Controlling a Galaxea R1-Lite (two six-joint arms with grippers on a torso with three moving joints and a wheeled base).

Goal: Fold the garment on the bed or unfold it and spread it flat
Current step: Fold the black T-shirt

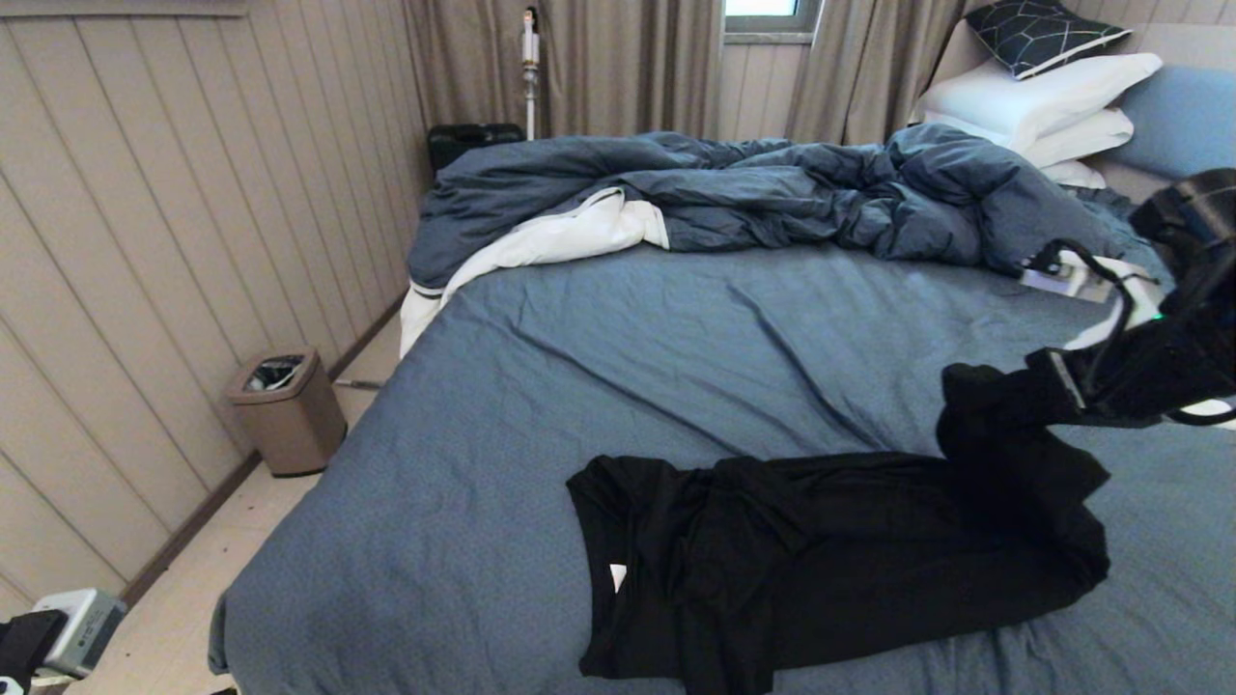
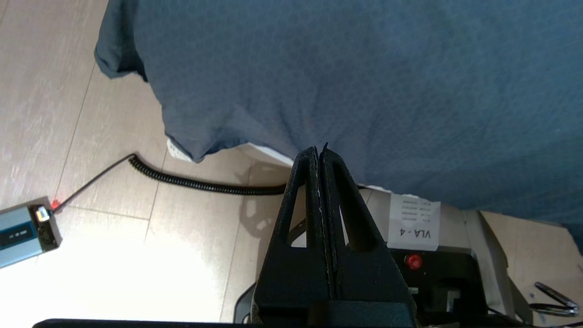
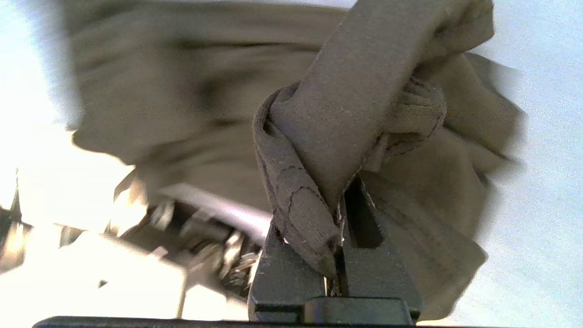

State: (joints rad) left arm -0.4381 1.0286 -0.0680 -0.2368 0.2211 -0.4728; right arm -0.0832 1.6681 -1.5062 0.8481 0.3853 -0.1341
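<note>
We see one black garment (image 1: 821, 560) lying crumpled at the lower centre of the bed (image 1: 541, 386), bare sheet open above and left of it. Our right hand (image 1: 1048, 386), mid-right, pinches its lifted end. Our left hand (image 2: 321, 152), pressed together, hangs by the bed's lower-left corner. One rumpled duvet (image 1: 772, 193) lies across the top; three white pillows (image 1: 1043, 97) sit upper right.

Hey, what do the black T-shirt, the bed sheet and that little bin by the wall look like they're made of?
The black T-shirt looks like thin, matte knit fabric, probably cotton jersey: it bunches softly where the right gripper pinches it. The bed sheet looks like woven matte cloth, with shallow creases. The bin seems to be rigid plastic or coated metal with a smooth tan finish; which one is unclear.
</note>
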